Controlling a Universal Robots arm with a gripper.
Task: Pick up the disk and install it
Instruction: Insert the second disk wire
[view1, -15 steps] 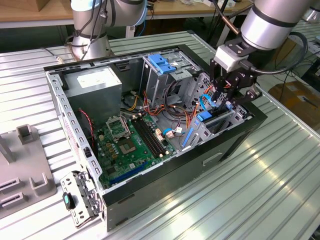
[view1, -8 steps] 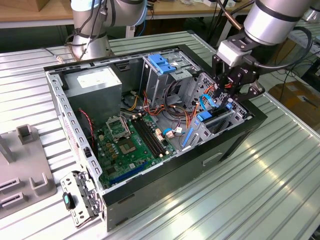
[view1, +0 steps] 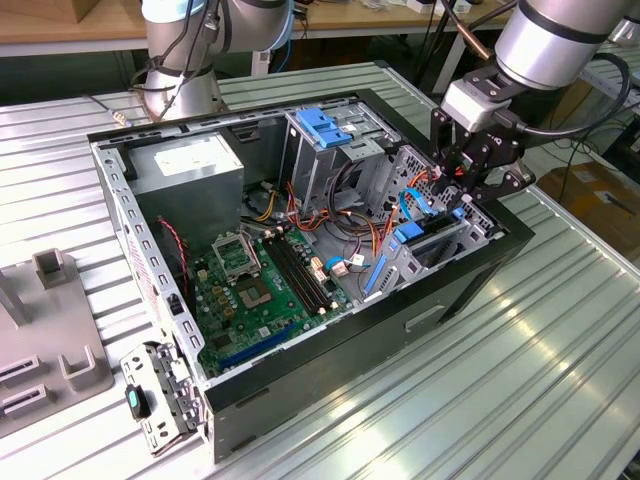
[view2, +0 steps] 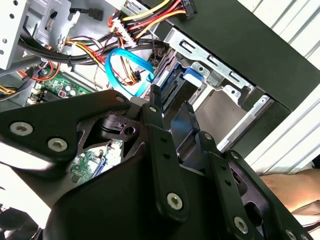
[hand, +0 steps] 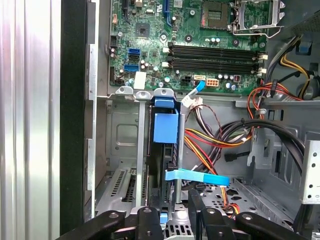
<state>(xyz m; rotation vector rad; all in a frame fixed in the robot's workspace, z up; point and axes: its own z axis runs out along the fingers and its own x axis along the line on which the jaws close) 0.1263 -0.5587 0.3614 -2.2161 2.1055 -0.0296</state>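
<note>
Your black steel tower case (view1: 330, 350) lies open on its side on the ribbed, shiny metal table (view1: 520, 380). It holds a green circuit board (view1: 250, 290) on its floor, with long black memory slots (hand: 215, 55) across it. A plain grey box-shaped power supply (view1: 190, 170) sits in the corner towards the exterior view's left. Beside it stands a tall perforated sheet-metal drive cage (view1: 320, 150) topped by a bright blue plastic latch (view1: 325, 125). Bundles of red, yellow, orange and black wires (hand: 220, 135) spill between the cage and the board. Against the case wall on the exterior view's right you have a smaller bay of folded grey sheet metal (hand: 122, 130). The disk (view1: 408, 233), a flat dark-metal slab in a smooth blue plastic carrier, stands on edge inside that bay. In the first wrist view you see the disk (hand: 165, 127) lying within the bay walls. A thin, flat light-blue cable (hand: 197, 176) crosses just beside it. The black, bolted gripper (view1: 468, 205) is right at the disk's near end. Both wrist views show the gripper (hand: 172, 215) (view2: 171, 102) lined up with that slab. Whether it is clamped on the disk or free of it, you cannot tell.
</note>
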